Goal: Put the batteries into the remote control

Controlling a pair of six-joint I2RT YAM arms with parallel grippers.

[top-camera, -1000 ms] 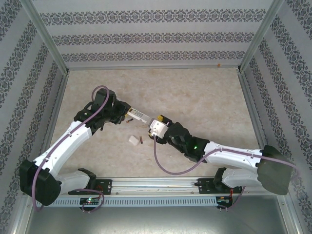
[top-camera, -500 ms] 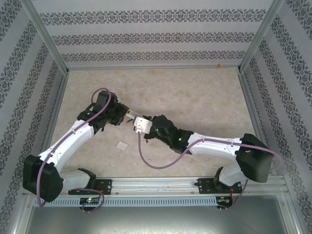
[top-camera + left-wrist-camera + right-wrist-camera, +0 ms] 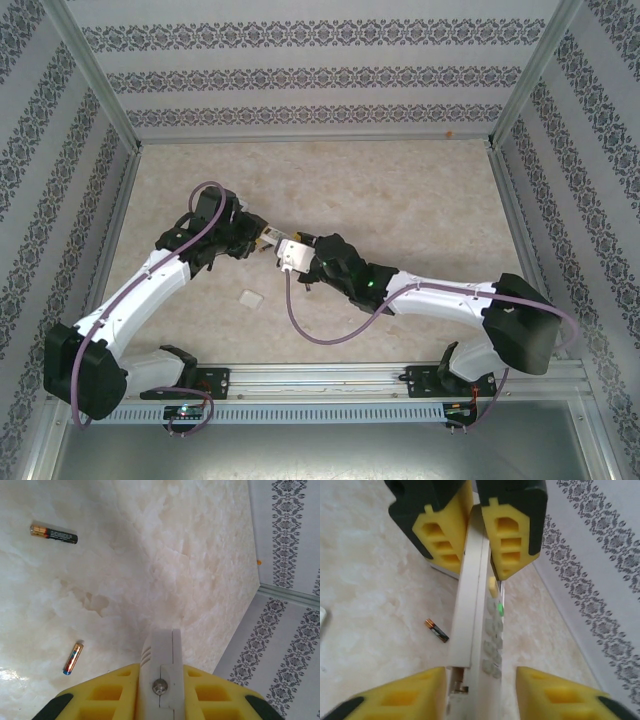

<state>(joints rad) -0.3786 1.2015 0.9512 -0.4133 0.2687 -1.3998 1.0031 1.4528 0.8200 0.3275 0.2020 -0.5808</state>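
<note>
The white remote control [image 3: 475, 615] is held off the table, edge-on, buttons to the right. My left gripper [image 3: 161, 672] is shut on its far end; its yellow pads [image 3: 445, 540] clamp both sides. My right gripper [image 3: 480, 675] straddles the near end, where the battery bay [image 3: 457, 685] lies uncovered; its jaws are open, with a gap on the right side. In the top view both grippers meet at the remote [image 3: 272, 238]. Two batteries [image 3: 53, 534] [image 3: 73, 658] lie on the table below; the right wrist view also catches a battery [image 3: 436, 630].
A small white flat piece [image 3: 250, 298] lies on the marble tabletop [image 3: 400, 200] near the left arm. Patterned walls enclose the table on three sides, and a metal rail [image 3: 330, 378] runs along the near edge.
My right arm has shifted a little left at the remote's near end, and its jaws have narrowed. The small white piece now lies further left. The left gripper still holds the remote.
</note>
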